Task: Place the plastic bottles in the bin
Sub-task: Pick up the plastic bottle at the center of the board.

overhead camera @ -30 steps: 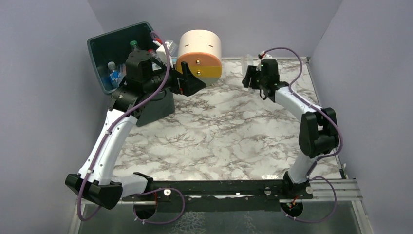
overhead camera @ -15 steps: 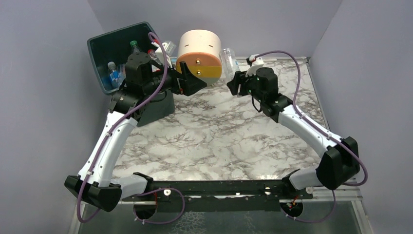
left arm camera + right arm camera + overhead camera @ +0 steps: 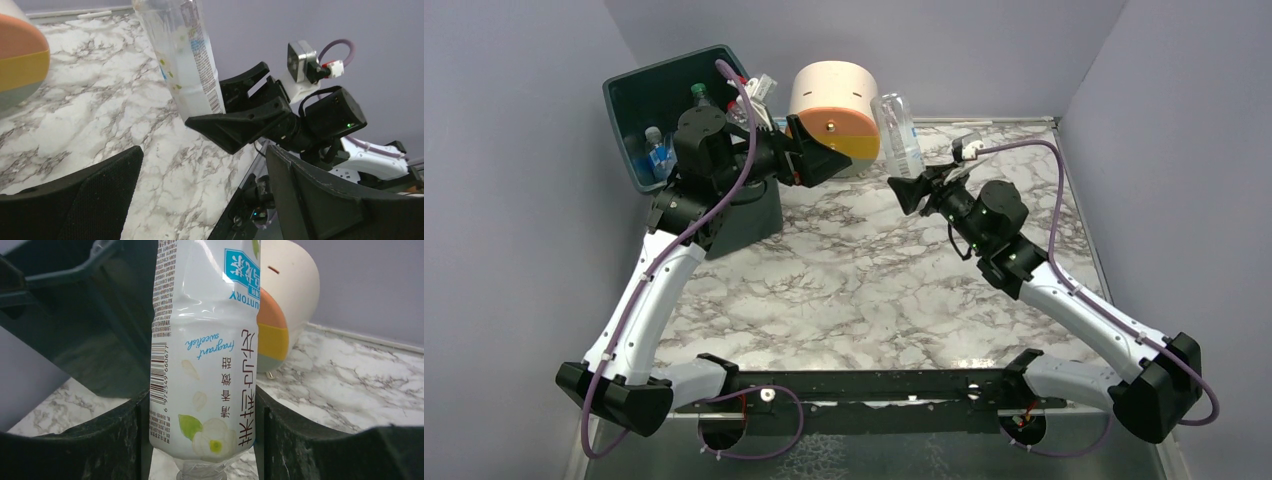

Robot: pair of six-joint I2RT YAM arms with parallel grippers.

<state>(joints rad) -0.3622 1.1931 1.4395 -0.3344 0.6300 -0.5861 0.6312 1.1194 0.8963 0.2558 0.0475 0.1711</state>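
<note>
Marble-patterned table seen from above, with two robot arms bolted at its near edge. Right of centre, the right gripper is clenched on a clear bottle with a white label. It grips the bottle near the neck end, so the body stands up above the fingers, lifted off the table. The right wrist view shows the label print upside down and both fingers pressed against the bottle's sides. To the left, apart from it, the left gripper hangs in the air with its jaws spread wide and nothing between them, facing the held bottle. Just behind that gripper sits a round cream, orange and yellow drawer unit. At the far left stands the dark green bin, its open top in view. Several bottles lie inside, one with a blue label, one with a green cap, and another bottle shows at the bin's right rim, partly hidden by the left arm.
</note>
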